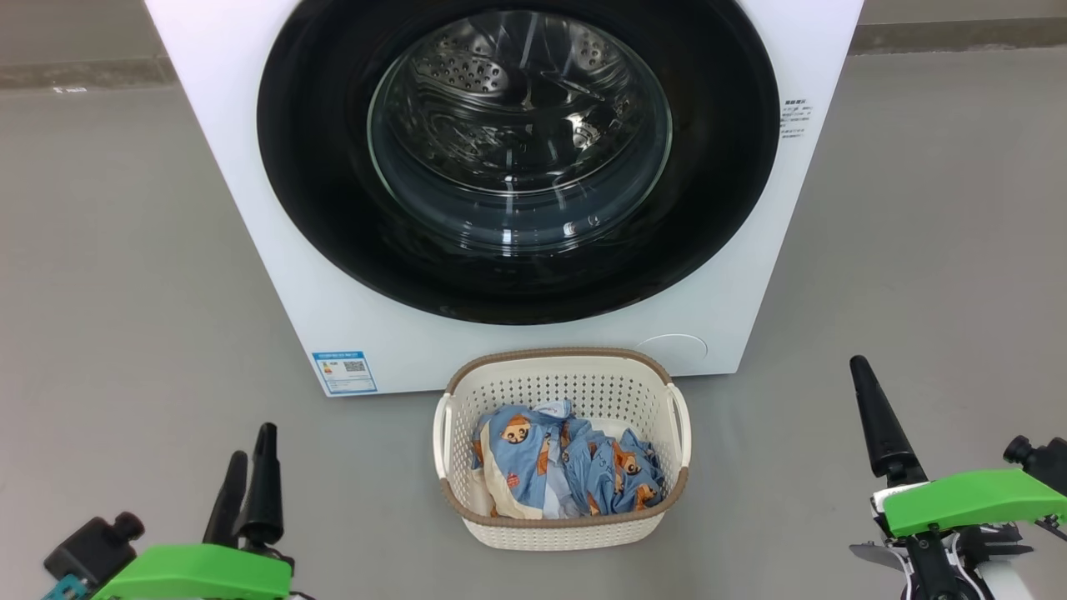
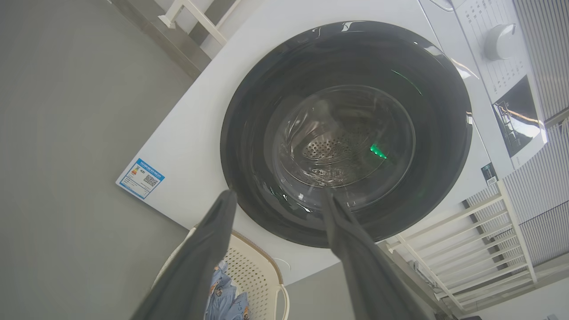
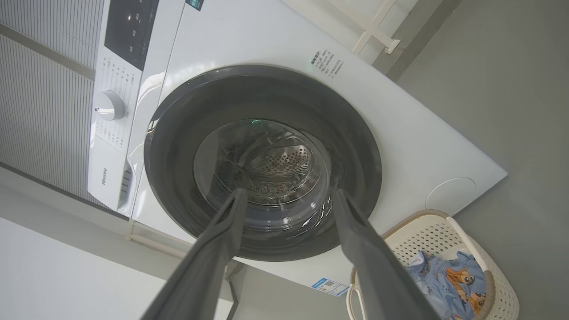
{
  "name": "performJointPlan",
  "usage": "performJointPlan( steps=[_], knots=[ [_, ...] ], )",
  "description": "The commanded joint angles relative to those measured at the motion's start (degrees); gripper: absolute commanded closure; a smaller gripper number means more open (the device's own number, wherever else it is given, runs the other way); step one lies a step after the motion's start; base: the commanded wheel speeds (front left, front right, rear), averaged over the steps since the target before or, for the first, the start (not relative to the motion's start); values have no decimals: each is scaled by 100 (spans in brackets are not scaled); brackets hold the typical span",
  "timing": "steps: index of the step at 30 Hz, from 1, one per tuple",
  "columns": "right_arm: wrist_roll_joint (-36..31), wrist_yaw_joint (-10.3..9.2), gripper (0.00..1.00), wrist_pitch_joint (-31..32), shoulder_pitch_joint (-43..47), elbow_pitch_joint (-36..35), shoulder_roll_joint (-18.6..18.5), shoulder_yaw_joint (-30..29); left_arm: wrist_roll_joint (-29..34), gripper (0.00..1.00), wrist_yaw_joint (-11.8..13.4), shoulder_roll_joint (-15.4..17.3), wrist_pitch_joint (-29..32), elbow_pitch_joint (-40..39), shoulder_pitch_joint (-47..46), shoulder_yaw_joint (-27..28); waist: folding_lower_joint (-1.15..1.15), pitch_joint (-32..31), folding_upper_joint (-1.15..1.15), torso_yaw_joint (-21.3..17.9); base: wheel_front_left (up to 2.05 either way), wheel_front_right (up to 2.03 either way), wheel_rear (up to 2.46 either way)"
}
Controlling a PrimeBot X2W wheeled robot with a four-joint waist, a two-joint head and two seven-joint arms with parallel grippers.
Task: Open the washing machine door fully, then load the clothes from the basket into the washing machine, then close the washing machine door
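The white washing machine (image 1: 242, 233) stands straight ahead, and its glossy black door (image 1: 313, 167) lies shut, flush against the front; the steel drum shows through the glass. Just before it on the floor sits the cream basket (image 1: 558, 354), holding the light blue bear-print clothes (image 1: 567, 467). My left gripper (image 2: 279, 194) hangs low at the left of the basket, open and holding nothing, its fingers (image 1: 263, 475) pointing at the machine. My right gripper (image 3: 290, 192) is low at the right, also open and holding nothing, with one dark finger (image 1: 875, 417) in the head view.
Grey floor (image 1: 100, 292) spreads on both sides of the machine and basket. A blue label (image 1: 344, 372) marks the washer's lower left corner. The control dial (image 2: 502, 41) sits on the top panel. A white slatted rack (image 2: 466, 240) stands beside the machine.
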Motion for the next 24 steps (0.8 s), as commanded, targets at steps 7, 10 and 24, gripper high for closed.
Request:
performJointPlan(
  steps=[7, 10, 24],
  knots=[
    [-908, 20, 0, -195, -409, 26, -255, 294, 702, 0, 95, 136, -198, -16, -325, -3, 0, -1, 0, 25, 0, 0, 0],
    [-1286, 21, 0, -246, -467, 183, -304, 400, 921, 0, 99, 145, -249, 25, -336, -13, 0, -6, 0, 36, 0, 0, 0],
    [-2381, 23, 0, -466, -672, 383, -343, 620, 1788, 0, 62, 125, -467, 156, -391, -24, 0, -32, 0, 75, 0, 0, 0]
  ],
)
